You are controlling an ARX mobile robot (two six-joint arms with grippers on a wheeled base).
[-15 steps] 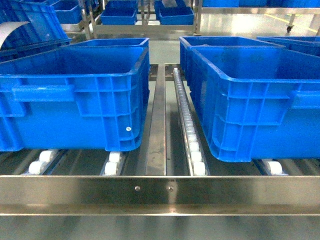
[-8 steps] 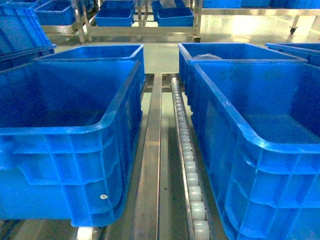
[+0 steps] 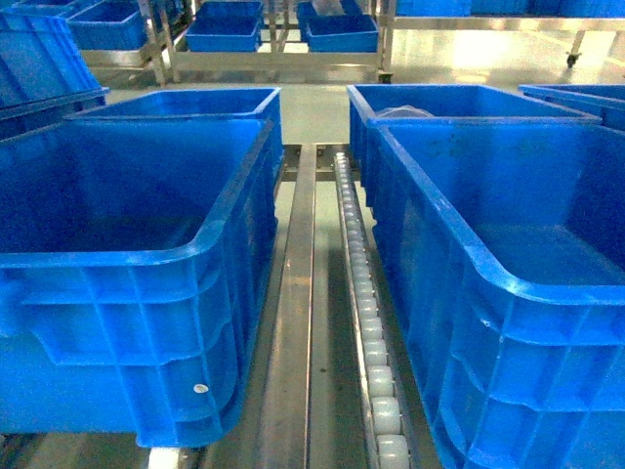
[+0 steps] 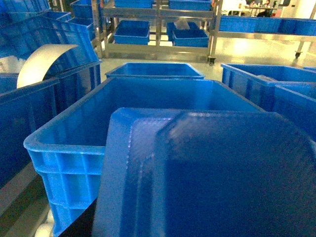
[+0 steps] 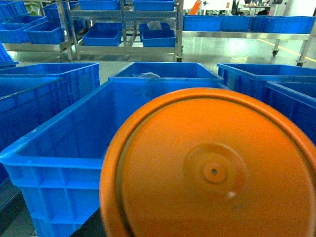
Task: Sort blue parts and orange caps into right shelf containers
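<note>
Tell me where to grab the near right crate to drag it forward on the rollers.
Take the near right crate by the thick rolled rim of its near wall, coming from the front and above with one jaw inside. The rim overhangs the ribbed wall and probably gives a lip to hook; the wall itself is too broad to pinch.

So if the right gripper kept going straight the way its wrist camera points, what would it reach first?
Probably the open blue crate directly ahead: the orange cap it carries fills the lower view, facing that crate's near rim and interior. The gripper itself is hidden behind the cap, and depth is unclear.
</note>
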